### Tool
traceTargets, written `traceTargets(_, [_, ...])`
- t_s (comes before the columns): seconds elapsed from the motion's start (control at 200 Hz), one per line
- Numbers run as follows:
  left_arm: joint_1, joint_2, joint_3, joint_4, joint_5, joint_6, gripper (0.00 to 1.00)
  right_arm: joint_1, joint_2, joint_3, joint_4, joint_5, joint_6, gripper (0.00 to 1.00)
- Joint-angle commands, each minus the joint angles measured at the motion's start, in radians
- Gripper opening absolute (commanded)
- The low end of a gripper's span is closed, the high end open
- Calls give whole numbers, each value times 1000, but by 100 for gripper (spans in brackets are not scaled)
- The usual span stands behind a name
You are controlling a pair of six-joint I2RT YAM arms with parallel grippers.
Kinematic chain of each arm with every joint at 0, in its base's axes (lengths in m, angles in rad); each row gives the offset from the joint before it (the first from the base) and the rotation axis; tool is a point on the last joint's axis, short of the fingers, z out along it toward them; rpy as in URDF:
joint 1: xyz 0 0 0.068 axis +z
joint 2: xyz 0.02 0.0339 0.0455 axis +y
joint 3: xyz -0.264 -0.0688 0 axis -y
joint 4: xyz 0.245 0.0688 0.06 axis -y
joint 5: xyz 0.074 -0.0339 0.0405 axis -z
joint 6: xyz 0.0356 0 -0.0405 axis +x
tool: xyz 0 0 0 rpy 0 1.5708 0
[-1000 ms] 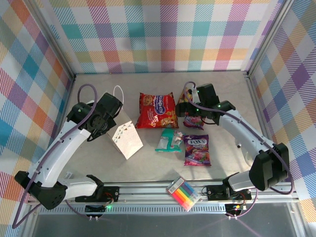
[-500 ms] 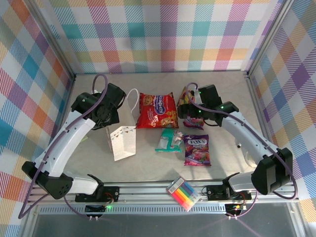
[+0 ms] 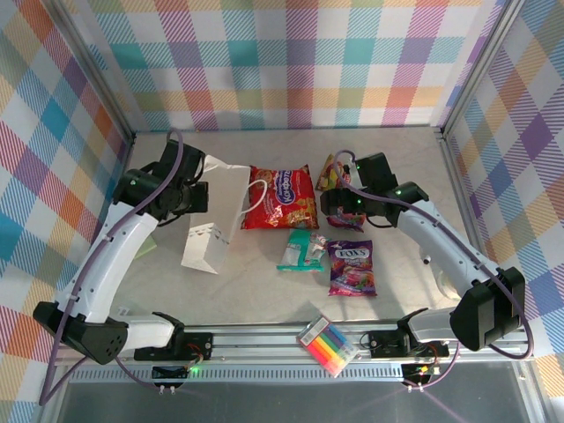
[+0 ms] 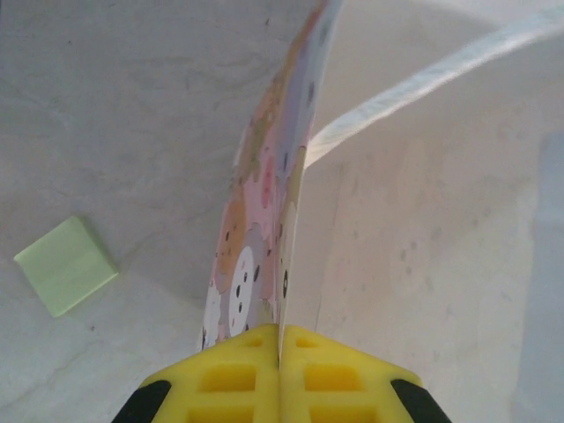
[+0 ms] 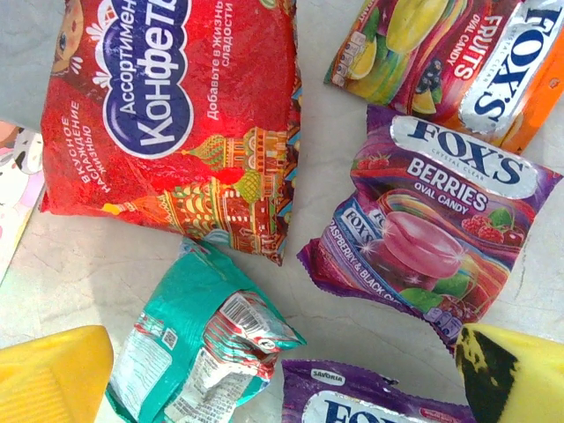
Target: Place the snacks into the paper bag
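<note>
The white cartoon-print paper bag (image 3: 210, 231), toward the desk's (image 3: 401, 154) left edge, is being pinched by the left gripper (image 4: 280, 351). The right gripper (image 5: 282, 374) is being held spread above the glossy plastic snack packets (image 5: 414, 229) mid-desk.

Bright, even light, soft shadows (perhaps glare)

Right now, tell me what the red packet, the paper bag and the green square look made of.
Red packet: likely plastic film, glossy; it glints and wrinkles.
Paper bag: thin printed paper, matte; its wall bends as a stiff sheet.
Green square: perhaps paper or foam, matte; too plain to tell.
</note>
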Motion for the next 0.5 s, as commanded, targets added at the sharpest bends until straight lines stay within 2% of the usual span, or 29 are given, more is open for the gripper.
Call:
traceTargets(0.0, [48, 2, -32, 94, 88, 55, 0, 1, -1, 40, -32, 16, -8, 100])
traceTargets(0.185, [129, 26, -22, 116, 134, 2, 0, 0, 7, 54, -44, 21, -1, 100])
traceTargets(0.49, [173, 77, -23, 157, 281, -26, 0, 0, 38, 80, -55, -2, 28, 100])
